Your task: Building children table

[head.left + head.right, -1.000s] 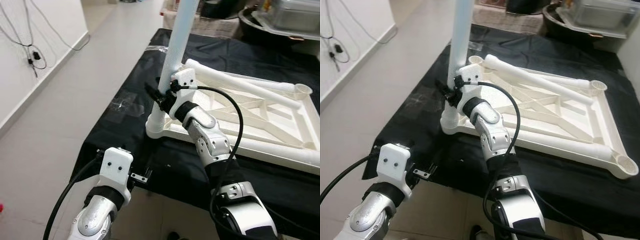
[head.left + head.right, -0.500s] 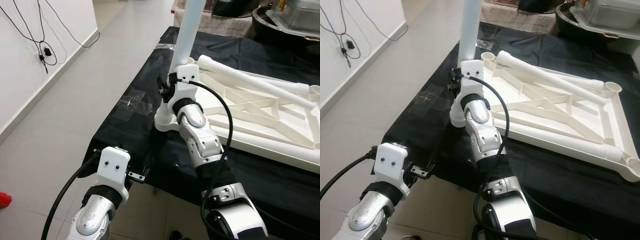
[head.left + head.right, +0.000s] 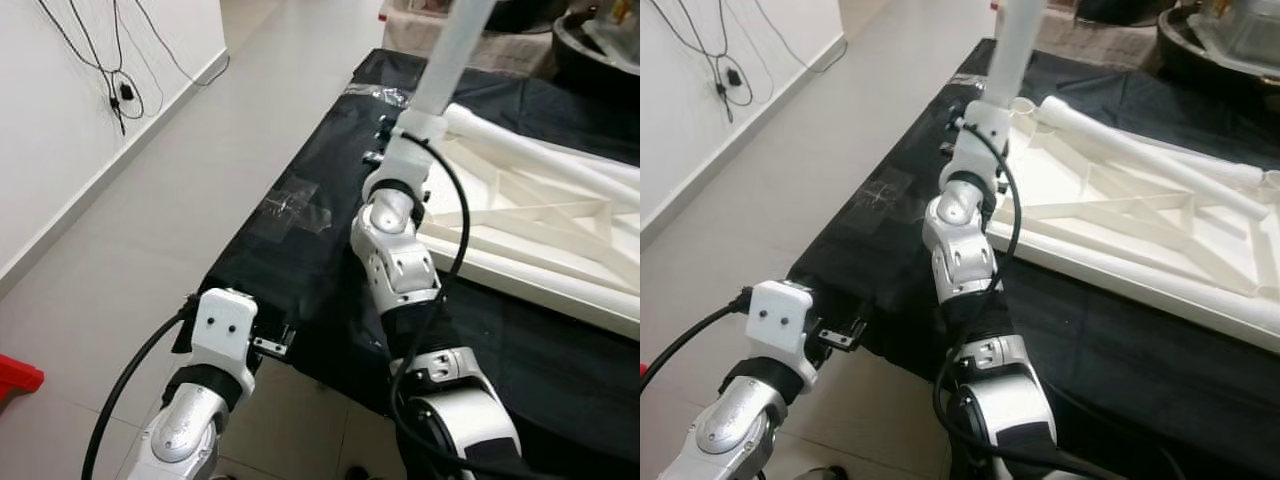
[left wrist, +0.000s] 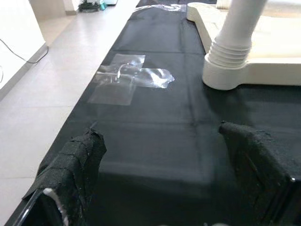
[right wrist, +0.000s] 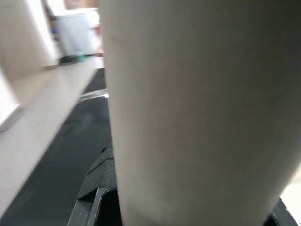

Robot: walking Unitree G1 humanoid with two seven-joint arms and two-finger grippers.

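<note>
A white children's table top (image 3: pixel 1110 205) lies upside down on a black-covered table (image 3: pixel 320 250). One white leg (image 3: pixel 455 45) stands upright in its near left corner socket (image 4: pixel 230 70). My right gripper (image 3: pixel 392 130) is at that leg just above the socket, and its black fingers (image 5: pixel 96 197) are shut on either side of the leg (image 5: pixel 202 103). A second white leg (image 3: pixel 1140 150) lies across the frame. My left gripper (image 4: pixel 160 132) hangs open at the table's near left corner, with nothing between its fingers.
A patch of clear tape (image 4: pixel 127 80) is stuck to the cloth left of the socket. Bare floor (image 3: pixel 130 240) runs along the table's left side to a wall with hanging cables (image 3: pixel 120 90). A red object (image 3: pixel 15 375) lies on the floor. Bins (image 3: pixel 1230 40) stand behind the table.
The whole picture has shifted right as the camera moved. My right gripper stays on the upright leg while its forearm has straightened out toward it. The left arm holds its place.
</note>
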